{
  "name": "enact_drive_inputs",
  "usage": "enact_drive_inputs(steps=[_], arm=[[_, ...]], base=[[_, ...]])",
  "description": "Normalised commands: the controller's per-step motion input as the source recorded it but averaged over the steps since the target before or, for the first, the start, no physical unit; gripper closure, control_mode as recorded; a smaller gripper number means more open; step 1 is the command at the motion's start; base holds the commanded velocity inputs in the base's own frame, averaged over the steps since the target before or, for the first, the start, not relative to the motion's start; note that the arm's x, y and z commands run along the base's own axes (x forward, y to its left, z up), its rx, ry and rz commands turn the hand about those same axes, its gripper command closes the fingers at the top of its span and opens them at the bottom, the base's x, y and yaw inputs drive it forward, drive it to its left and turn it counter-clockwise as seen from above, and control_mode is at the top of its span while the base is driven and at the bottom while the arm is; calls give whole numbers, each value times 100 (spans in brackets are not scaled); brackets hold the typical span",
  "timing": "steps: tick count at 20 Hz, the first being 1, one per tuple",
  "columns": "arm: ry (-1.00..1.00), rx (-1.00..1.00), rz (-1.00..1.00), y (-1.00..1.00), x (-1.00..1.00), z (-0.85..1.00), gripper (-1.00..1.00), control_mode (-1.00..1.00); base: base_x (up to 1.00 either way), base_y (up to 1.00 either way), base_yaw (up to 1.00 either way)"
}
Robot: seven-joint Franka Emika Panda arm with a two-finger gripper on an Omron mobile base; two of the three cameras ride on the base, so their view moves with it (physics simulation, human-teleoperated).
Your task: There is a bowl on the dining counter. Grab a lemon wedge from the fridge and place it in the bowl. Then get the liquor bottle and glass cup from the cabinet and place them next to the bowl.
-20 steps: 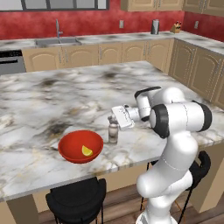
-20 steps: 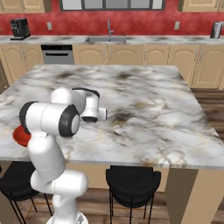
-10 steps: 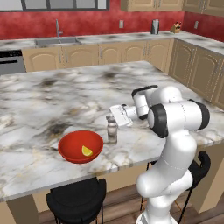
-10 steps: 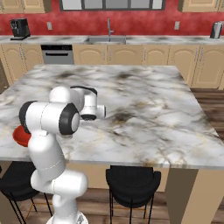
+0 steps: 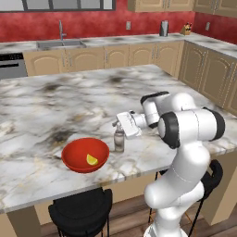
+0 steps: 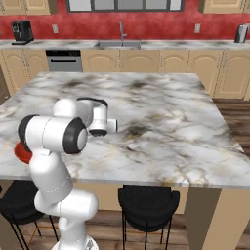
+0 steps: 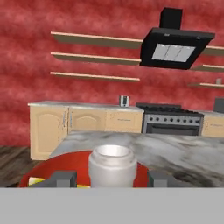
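Observation:
The liquor bottle (image 5: 119, 139) stands upright on the dining counter (image 5: 55, 106), just right of the red bowl (image 5: 85, 155). A yellow lemon wedge (image 5: 92, 159) lies in the bowl. My gripper (image 5: 118, 125) is level with the bottle's neck and open. In the hand view the bottle's top (image 7: 113, 162) sits between the two fingertips (image 7: 64, 178) with a gap on each side, and the bowl (image 7: 52, 168) lies behind it. The cabinet shelves (image 7: 94, 76) hang on the far red wall. The glass cup and the fridge are out of view.
Black stools (image 5: 81, 210) (image 6: 146, 205) stand under the counter's near edge. Wall counters with a sink (image 5: 60, 44) run along the back. A stove (image 7: 173, 122) under a black hood (image 7: 177, 43) and a small grey canister (image 7: 124, 101) are seen across the room.
The jaws are open around the bottle's neck. The bottle stays standing beside the bowl. The arm has hardly moved.

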Motion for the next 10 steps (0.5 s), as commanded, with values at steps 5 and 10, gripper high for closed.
enact_drive_inputs(steps=[5, 10], arm=[[-9, 0, 0, -5, -12, 0, -100, -100], [-11, 0, 0, -20, 0, 6, -100, -100]], base=[[0, 0, 0], [0, 0, 0]])
